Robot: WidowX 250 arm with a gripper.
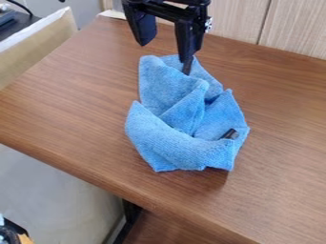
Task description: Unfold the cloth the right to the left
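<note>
The black gripper (167,49) hangs from the top edge over the back end of the cloth, its two fingers wide apart with no cloth visible between them. The right finger is lower, over the cloth's back edge. A blue cloth (178,150) lies crumpled on the wooden table, with raised folds at its middle and a front flap folded across. Its underside and inner layers are hidden by the folds.
A small dark piece (229,134) pokes out at the cloth's right front fold. The wooden table (70,109) has its front edge running from left to lower right. A panelled wall (290,31) stands behind.
</note>
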